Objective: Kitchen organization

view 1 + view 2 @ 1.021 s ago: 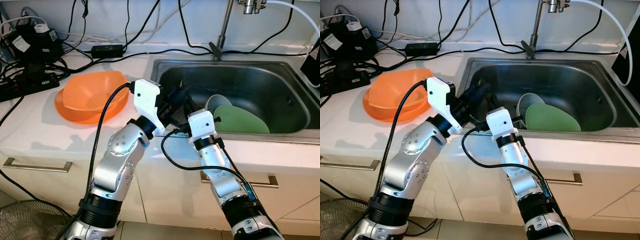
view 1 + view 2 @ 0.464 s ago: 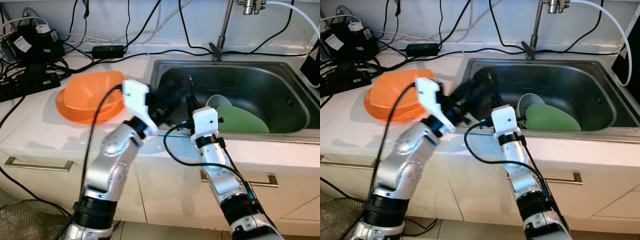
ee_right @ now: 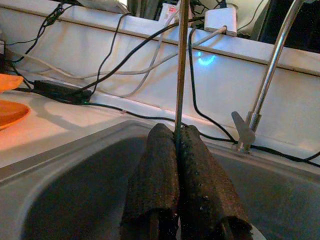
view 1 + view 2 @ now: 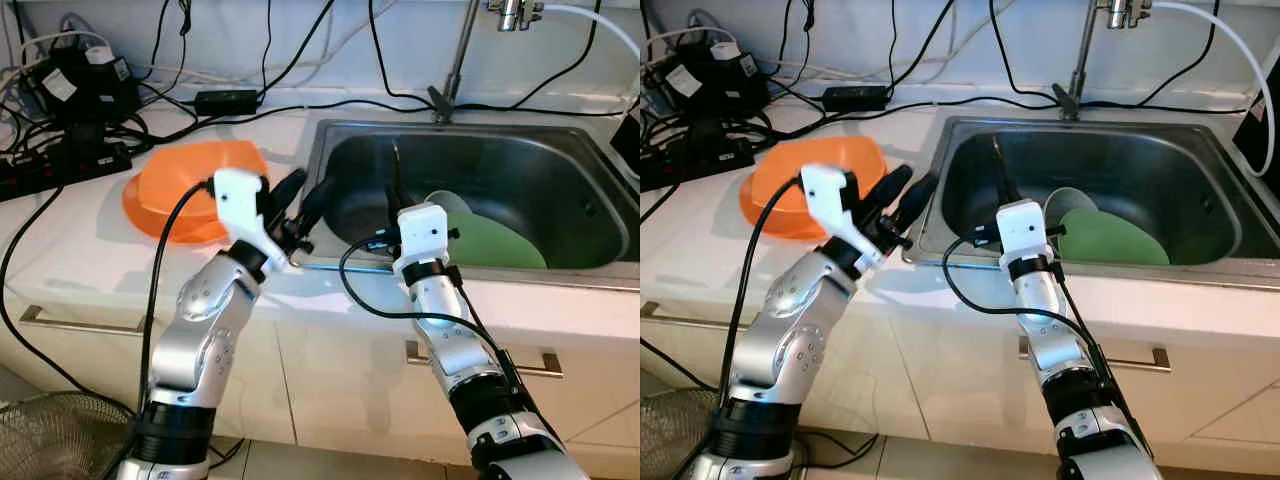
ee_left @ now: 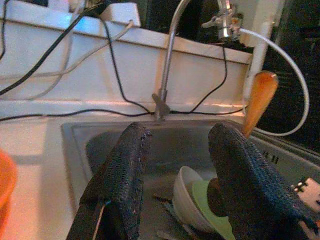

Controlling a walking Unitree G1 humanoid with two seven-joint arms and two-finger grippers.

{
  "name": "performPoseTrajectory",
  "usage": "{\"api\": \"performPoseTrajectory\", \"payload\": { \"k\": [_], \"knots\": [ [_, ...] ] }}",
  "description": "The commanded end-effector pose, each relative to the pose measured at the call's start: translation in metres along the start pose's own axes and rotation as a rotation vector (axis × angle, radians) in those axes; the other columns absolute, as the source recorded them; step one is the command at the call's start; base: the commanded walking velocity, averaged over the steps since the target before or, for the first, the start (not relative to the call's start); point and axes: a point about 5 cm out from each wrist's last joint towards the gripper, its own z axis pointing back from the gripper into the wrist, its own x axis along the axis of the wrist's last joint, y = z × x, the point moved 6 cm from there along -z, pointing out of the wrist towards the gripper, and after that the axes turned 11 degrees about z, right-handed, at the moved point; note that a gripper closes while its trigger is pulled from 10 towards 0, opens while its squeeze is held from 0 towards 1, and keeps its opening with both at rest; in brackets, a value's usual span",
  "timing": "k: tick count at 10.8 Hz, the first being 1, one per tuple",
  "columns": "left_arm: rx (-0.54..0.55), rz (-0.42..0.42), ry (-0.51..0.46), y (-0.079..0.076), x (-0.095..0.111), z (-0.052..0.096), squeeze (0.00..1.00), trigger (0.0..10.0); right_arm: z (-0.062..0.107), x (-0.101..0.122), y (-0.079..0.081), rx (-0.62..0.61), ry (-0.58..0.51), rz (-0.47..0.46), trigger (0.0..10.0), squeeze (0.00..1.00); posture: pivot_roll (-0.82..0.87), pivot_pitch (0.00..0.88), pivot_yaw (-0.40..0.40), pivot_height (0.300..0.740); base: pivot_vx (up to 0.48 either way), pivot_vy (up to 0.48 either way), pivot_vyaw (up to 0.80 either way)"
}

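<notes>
1. Compared with one second ago, the left pincer point(image 4: 305, 200) is pulled back from the inside of the sink point(image 4: 560, 150) toward the orange bowl point(image 4: 180, 195). It now hangs over the sink's near left corner, with its two fingers spread apart and nothing between them.
2. The right pincer point(image 3: 177, 165) stays at about the same height over the near rim of the sink. Its fingers are pressed together on a thin metal rod point(image 3: 181, 65), perhaps a chopstick, which stands almost upright above them.
3. My judgement: the rod is now lifted out of the sink, and the left pincer is free for the next piece.
4. Just beyond the right pincer, inside the sink, a white bowl point(image 4: 445, 203) and a green plate point(image 4: 500, 245) lean together, not yet taken out.
5. The orange bowl sits on an orange plate on the white desk point(image 4: 80, 250), beside the left pincer on its outer side.
6. Behind, many black cables and a power strip point(image 4: 60, 165) lie along the wall, and the tap point(image 4: 455, 60) rises behind the sink.
</notes>
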Motion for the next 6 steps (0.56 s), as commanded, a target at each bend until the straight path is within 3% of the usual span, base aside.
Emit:
{"api": "performPoseTrajectory", "payload": {
  "k": [1,2,3,4,5,6],
  "knots": [
    [0.016,-0.009,0.004,0.004,0.000,0.002,0.00,10.0,0.000,-0.013,-0.007,-0.016,0.057,0.011,0.0,0.00,0.10,0.000,0.053,0.740,0.000,0.000,0.00],
    [0.016,-0.009,0.004,0.004,0.000,0.002,0.00,10.0,0.000,-0.013,-0.007,-0.016,0.057,0.011,0.0,0.00,0.10,0.000,0.053,0.740,0.000,0.000,0.00],
    [0.027,-0.054,0.101,0.013,-0.020,0.011,0.00,10.0,-0.005,-0.016,-0.016,-0.034,0.080,0.027,10.0,0.00,0.11,0.000,0.051,0.740,0.000,0.000,0.00],
    [0.016,-0.098,0.234,0.017,-0.046,0.024,0.00,10.0,-0.013,-0.021,-0.030,-0.060,0.114,0.043,10.0,0.00,0.11,0.000,0.050,0.740,0.000,0.000,0.00],
    [0.002,-0.112,0.291,0.017,-0.059,0.030,0.00,10.0,-0.018,-0.022,-0.038,-0.069,0.127,0.050,10.0,0.00,0.11,0.000,0.049,0.740,0.000,0.000,0.00],
    [-0.028,-0.130,0.388,0.015,-0.082,0.042,0.00,10.0,-0.031,-0.019,-0.057,-0.095,0.145,0.058,10.0,0.00,0.10,0.000,0.044,0.740,0.000,0.000,0.00]
  ]
}}
